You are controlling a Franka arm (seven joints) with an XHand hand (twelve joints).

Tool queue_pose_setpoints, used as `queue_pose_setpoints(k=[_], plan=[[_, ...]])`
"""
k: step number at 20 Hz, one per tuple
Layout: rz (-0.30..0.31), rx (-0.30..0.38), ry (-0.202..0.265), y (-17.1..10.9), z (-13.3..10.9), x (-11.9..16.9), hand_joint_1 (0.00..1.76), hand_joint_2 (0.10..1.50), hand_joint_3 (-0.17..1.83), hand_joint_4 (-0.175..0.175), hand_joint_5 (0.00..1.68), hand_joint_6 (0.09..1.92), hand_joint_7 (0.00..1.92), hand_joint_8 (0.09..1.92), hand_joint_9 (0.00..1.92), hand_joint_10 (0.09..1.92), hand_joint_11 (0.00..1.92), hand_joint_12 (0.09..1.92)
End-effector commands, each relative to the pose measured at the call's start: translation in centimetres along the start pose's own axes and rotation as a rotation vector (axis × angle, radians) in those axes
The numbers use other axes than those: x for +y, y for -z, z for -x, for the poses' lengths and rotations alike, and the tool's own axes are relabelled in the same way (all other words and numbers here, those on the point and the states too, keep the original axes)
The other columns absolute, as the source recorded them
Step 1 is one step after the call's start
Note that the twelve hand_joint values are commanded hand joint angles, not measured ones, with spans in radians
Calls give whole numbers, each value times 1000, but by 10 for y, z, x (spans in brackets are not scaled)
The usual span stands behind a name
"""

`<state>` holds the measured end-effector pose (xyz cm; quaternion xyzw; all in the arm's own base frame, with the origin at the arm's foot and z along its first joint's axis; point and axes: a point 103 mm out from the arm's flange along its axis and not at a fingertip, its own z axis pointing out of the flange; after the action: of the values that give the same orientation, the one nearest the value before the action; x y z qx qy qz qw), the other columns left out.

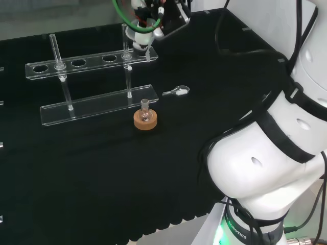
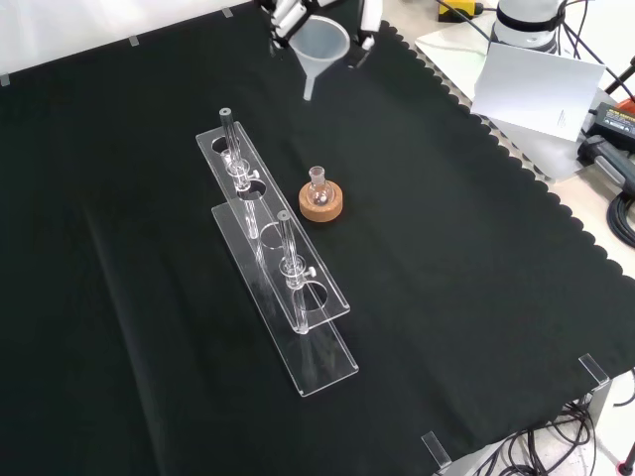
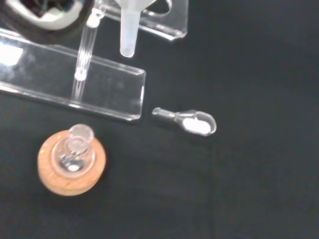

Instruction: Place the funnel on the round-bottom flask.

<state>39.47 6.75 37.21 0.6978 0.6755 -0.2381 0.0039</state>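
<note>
The hand point(image 2: 288, 14), fingers curled on the cone rim, holds the funnel point(image 2: 321, 48) aloft, stem down. Below and well apart from the hand, the flask point(image 2: 317, 185) sits in its cork ring point(image 2: 322, 206). The funnel looks light, stiff and slippery; the rim seems the right hold.

Lab: test-tube rack point(image 2: 278, 288), flask point(image 2: 317, 188) on cork ring point(image 2: 322, 206)

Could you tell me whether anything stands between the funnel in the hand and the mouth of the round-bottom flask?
Nothing visible does. The hand holds the funnel up in the air; the flask on its cork ring is uncovered, with the tube rack beside it.
</note>
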Motion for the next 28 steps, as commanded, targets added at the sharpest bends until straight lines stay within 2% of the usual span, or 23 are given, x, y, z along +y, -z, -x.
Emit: queue_pose_setpoints(k=[1,7,17,28], plan=[[-12,6,12,-15,-19,0,805,723,592,1,688,862,606,718,913,526,356,1369],[-23,14,30,-34,-30,11,803,725,590,0,686,862,605,721,909,528,360,1369],[-75,51,44,-75,-36,37,779,738,589,-12,661,860,595,724,903,531,370,1371],[-59,70,48,-103,-45,49,769,749,575,-24,628,875,578,741,891,545,371,1376]])
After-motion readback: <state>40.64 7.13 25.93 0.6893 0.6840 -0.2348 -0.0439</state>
